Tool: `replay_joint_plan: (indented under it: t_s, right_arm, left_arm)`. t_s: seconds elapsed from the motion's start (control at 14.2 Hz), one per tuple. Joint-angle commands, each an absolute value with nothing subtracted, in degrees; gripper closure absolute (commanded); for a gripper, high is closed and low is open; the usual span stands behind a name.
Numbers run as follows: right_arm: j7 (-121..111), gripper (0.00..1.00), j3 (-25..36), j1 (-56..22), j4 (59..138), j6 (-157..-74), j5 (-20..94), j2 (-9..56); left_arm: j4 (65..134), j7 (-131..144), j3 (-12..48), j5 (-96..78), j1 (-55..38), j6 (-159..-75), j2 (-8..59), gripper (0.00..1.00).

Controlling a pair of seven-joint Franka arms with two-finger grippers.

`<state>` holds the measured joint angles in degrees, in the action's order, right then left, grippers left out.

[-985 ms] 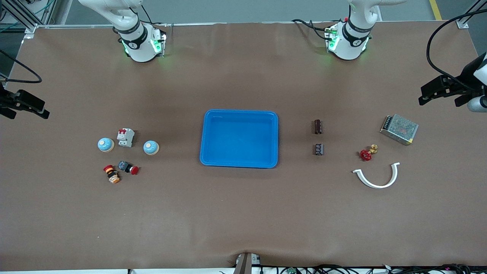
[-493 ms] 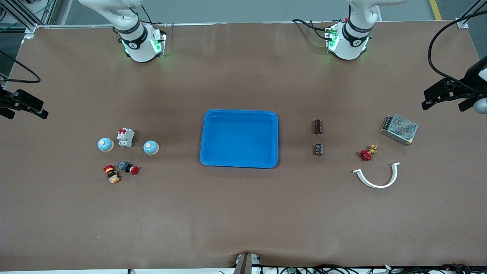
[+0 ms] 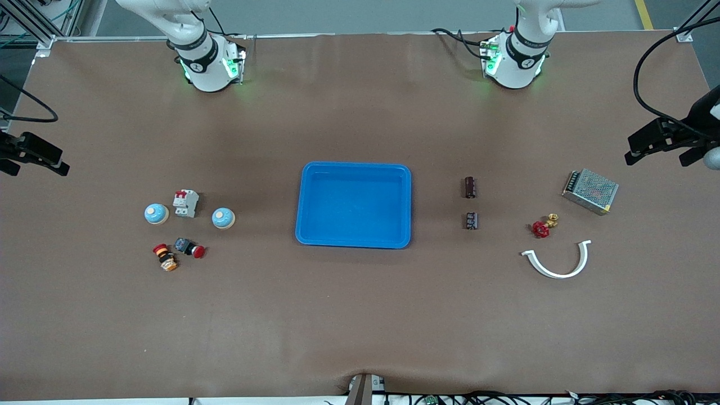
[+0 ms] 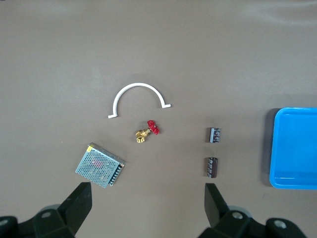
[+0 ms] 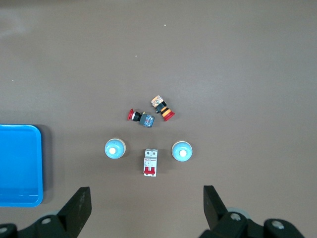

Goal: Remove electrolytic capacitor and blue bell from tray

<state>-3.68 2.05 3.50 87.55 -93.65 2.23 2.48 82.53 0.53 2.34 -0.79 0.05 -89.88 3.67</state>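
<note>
Two capacitors (image 3: 470,203) and two blue bells (image 3: 189,216) lie on the table in the front view, outside the empty tray (image 3: 354,167), so the removal looks complete. Left wrist view: the left gripper (image 4: 148,206), jaws spread wide and empty, hangs over the power supply (image 4: 100,165) and capacitors. Right wrist view: the right gripper (image 5: 147,206), likewise spread and empty, hovers above the bells and breaker (image 5: 150,162).

A robotics lab: brown-covered table (image 3: 360,315) strewn with small electrical parts.
</note>
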Motion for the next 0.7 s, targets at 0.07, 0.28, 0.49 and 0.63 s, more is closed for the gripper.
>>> replay_joint_plan:
  t_s: [0.07, 0.28, 0.49, 0.63]
  right_arm:
    - [-3.8, 0.0, 1.5, 5.0, 86.1, -92.9, 2.1, 3.0]
    - [-3.7, 0.0, 1.5, 5.0, 86.1, -92.9, 2.1, 3.0]
    - [-3.7, 0.0, 1.5, 5.1, 86.1, -93.2, 2.1, 3.1]
    - [-3.6, 0.0, 1.5, 5.1, 86.1, -93.2, 2.1, 3.1]
  left_arm:
    - [80.9, 0.4, 2.0, 0.3, -0.4, -89.6, 4.3, 0.0]
    - [80.9, 0.6, 2.1, 0.4, -0.4, -89.6, 4.0, 0.0]
    - [80.9, 0.8, 2.3, 0.4, -0.4, -89.6, 3.9, 0.0]
    - [80.9, 0.9, 2.3, 0.4, -0.4, -89.6, 3.9, 0.0]
